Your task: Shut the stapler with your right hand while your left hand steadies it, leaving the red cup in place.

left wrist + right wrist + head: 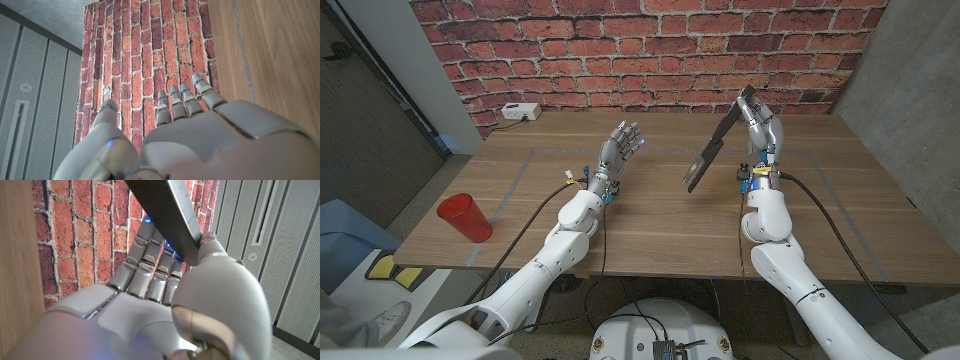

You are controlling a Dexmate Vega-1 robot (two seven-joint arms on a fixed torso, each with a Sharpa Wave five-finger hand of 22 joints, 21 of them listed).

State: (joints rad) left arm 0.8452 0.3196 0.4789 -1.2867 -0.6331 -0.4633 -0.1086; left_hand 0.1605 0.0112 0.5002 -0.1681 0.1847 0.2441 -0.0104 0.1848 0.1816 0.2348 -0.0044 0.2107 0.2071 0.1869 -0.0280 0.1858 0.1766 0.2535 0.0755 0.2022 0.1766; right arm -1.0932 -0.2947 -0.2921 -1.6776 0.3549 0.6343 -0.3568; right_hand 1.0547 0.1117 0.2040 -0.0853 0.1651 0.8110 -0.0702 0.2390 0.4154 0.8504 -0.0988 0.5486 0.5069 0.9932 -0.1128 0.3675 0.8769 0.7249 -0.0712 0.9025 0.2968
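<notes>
While both of my arms are raised above the wooden table, the parts read as follows.

Right hand [761, 128]: lifted clear of the table on the right side, fingers upright, holding the stapler; in the right wrist view my right hand [165, 305] has its thumb pressed against one face of the long dark bar and its fingers behind the other face.

Stapler [720, 138]: a long, flat, dark bar held in the air, tilted, its upper end at my fingertips and its lower end hanging down toward the middle of the table, not touching the surface. Seen from the right wrist, the stapler [165, 210] runs diagonally across my fingers. Whether it is folded open or closed I cannot tell.

Left hand [619, 150]: raised above the table left of centre, fingers apart and pointing up, holding nothing, well apart from the stapler. From the left wrist, my left hand [200, 135] shows its palm side, fingers spread against the brick wall.

Red cup [465, 217]: upright near the table's front left corner, well apart from both hands.

Table [660, 230]: pale wood with faint tape lines.

White box [520, 112]: at the far left edge, against the brick wall [650, 50].
</notes>
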